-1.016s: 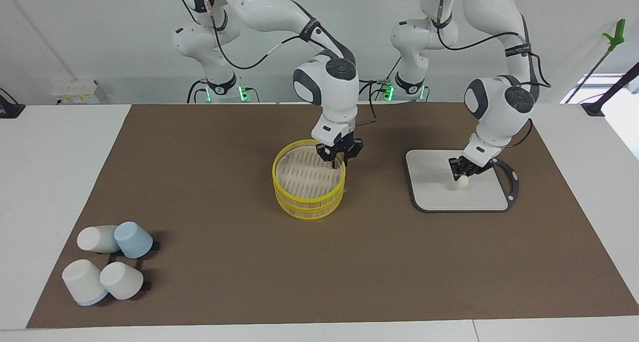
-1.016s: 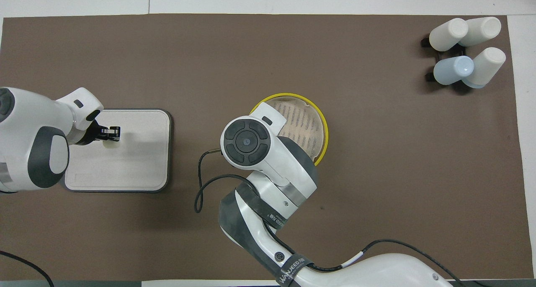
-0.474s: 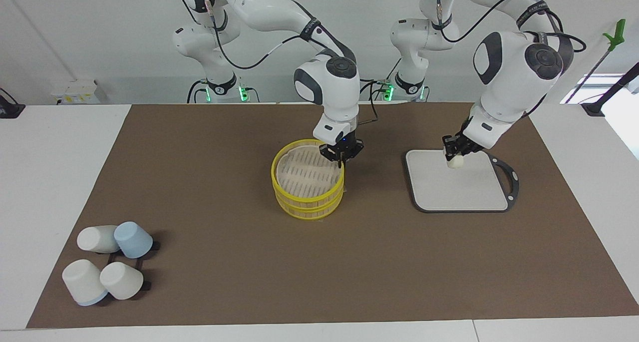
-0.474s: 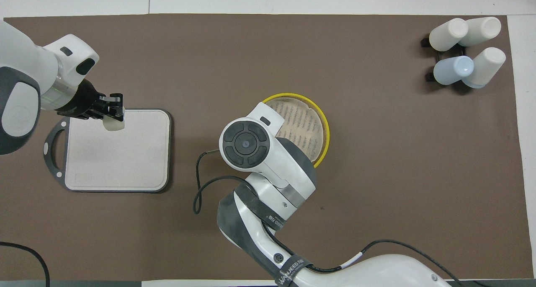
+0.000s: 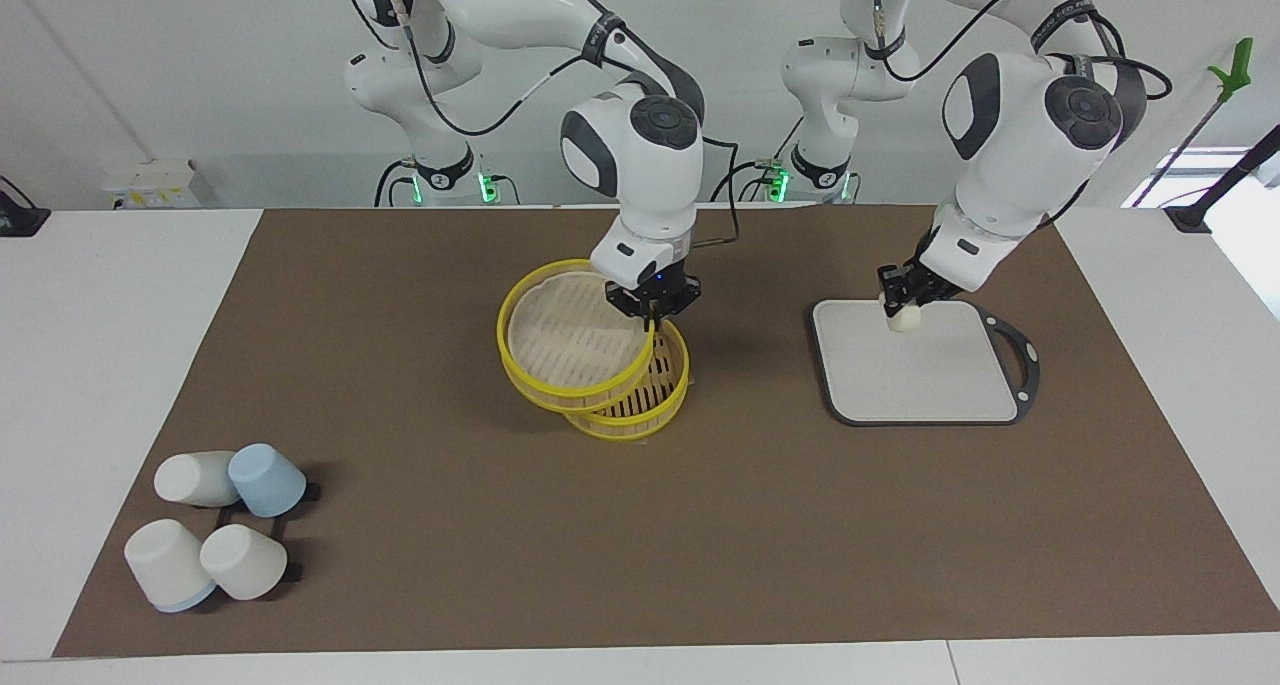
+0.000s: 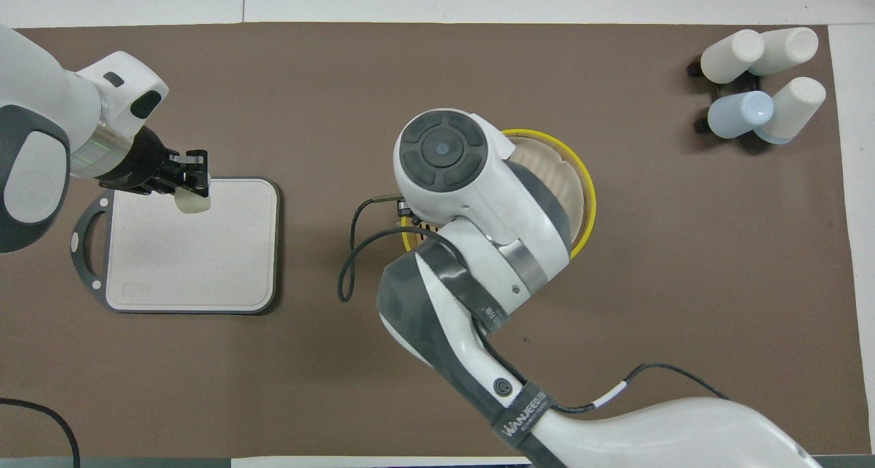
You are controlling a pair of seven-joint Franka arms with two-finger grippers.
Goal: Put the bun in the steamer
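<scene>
The left gripper point(image 5: 903, 298) hangs over the edge of the grey board point(image 5: 915, 385) farthest from the robots, its fingers closed on the bun point(image 5: 905, 318) — a small cream lump held clear of the board's surface. The right gripper point(image 5: 652, 302) is at the steamer point(image 5: 628, 385), its fingers pinched on the yellow rim of the upper tier point(image 5: 570, 340), which is lifted and tilted, shifted toward the right arm's end of the table so that it only partly overlaps the lower tier. The lower tier rests on the brown mat point(image 5: 400, 295) with part of its slatted floor exposed on the side toward the left arm's end. In the overhead view the right arm's wrist covers most of the steamer point(image 6: 581, 208), leaving only an arc of yellow rim and some pale slats showing. The board lies well apart from the steamer, with bare mat between them. 4 cups point(image 5: 215, 530) — 1 blue, 3 white — lie on a black rack at the right arm's end of the table, farther from the robots than the steamer and well away from both grippers.
</scene>
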